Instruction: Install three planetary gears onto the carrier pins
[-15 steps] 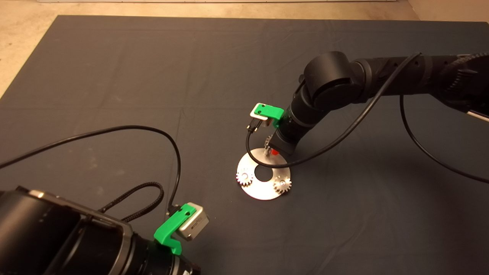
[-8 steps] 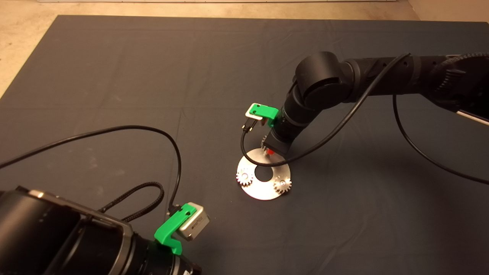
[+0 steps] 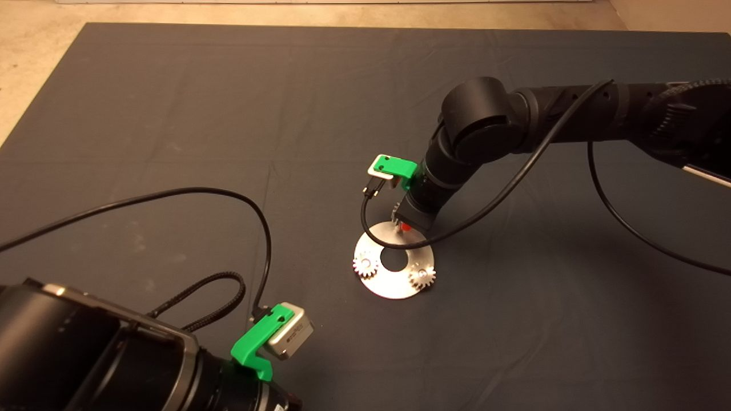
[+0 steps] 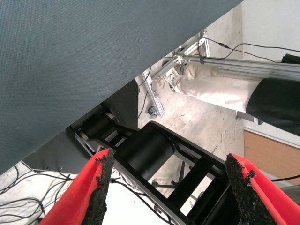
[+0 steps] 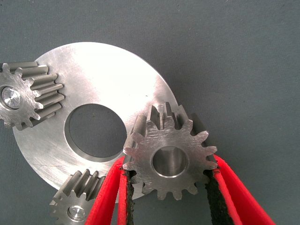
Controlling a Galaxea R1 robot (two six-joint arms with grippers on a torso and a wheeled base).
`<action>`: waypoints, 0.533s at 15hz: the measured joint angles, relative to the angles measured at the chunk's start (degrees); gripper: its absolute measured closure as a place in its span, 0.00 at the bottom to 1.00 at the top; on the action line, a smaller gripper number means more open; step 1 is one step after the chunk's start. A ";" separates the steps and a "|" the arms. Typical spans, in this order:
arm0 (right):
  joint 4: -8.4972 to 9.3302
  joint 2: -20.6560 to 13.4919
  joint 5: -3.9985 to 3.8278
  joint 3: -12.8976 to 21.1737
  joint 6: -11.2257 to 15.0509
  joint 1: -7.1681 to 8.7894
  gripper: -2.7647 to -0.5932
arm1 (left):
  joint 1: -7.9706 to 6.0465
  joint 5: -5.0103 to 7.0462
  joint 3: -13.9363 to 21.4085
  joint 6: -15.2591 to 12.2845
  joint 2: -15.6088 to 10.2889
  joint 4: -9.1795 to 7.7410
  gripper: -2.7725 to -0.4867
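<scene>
1. Two gears are already seated on the disc (image 3: 394,285): one at its left edge (image 3: 365,266) and one at its right edge (image 3: 422,277), each with a pin end showing in its centre hole.
2. I judge the third is what is left. My right gripper (image 5: 169,187) has its fingers clenched on the third gear (image 5: 169,161), one pad against the teeth on each side, held flat with its bore facing up.
3. That gear sits over the far edge of the disc, where the last pin should stand. I cannot see that pin in any view; the gear and my wrist cover the spot, so I cannot tell whether the bore is lined up or already partly on.
4. The overhead view places my right gripper (image 3: 404,226) at the far rim of the disc, with only a sliver of gear and a red fingertip showing beneath the wrist. The right wrist view gives what that one hides: the grip itself, the empty bore, and the two mounted gears (image 5: 29,100) (image 5: 80,199) close up.
5. My left gripper (image 4: 171,187) waits at the near left corner of the counter (image 3: 171,114), fingers spread wide with nothing between them. Its wrist view shows the mat edge and a metal frame on the floor beyond.
</scene>
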 joint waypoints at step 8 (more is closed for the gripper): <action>0.02 0.61 -0.09 -0.94 -0.17 -0.22 0.90 | 0.00 -0.13 0.00 0.00 0.00 0.00 0.49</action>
